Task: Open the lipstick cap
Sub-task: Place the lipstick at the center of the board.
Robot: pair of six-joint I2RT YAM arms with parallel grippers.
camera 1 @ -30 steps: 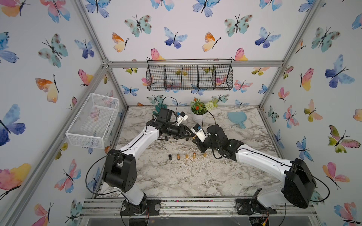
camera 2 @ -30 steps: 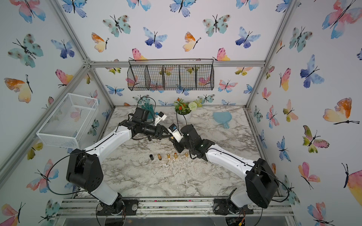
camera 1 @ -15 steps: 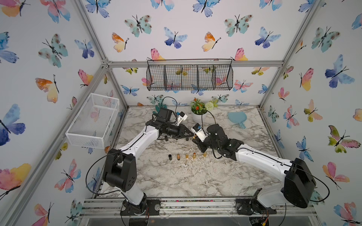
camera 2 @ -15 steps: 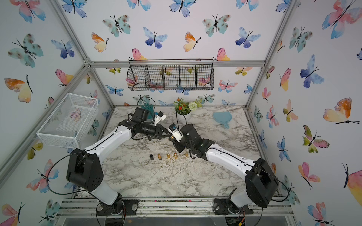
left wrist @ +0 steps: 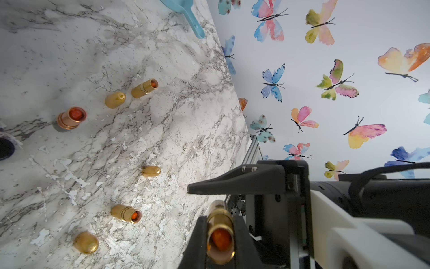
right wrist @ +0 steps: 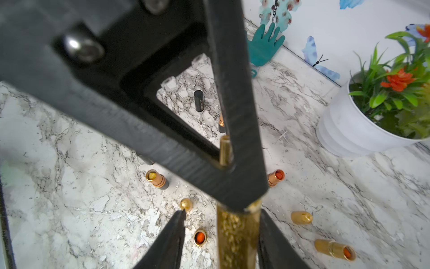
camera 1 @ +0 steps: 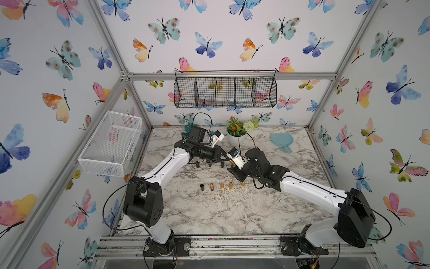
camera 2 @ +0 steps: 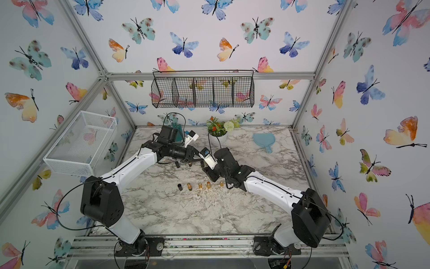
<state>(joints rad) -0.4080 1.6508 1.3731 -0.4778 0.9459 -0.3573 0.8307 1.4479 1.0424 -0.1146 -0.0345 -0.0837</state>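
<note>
Left pincer is clamped tight on the gold lipstick, held in the air above the marble surface, between the two arms. Its long axis runs from one pincer across to the other. The open mouth, with orange inside, faces the left wrist camera, and the glittery gold end points back at the right wrist. Whether that end is the cap, I cannot tell.

The right pincer stands apart around that end. One finger is well clear of it, while the other is just beside it.

Below, a front row of gold tubes and loose rounded caps stands on the surface, and a shorter back row lies behind it. The potted plant and a blue dustpan sit at the rear. In the right wrist view the left pincer's black fingers block much of the upper left.

Compared with a second ago, both arms sit almost where they were. The left pincer has tightened and the right has spread.
</note>
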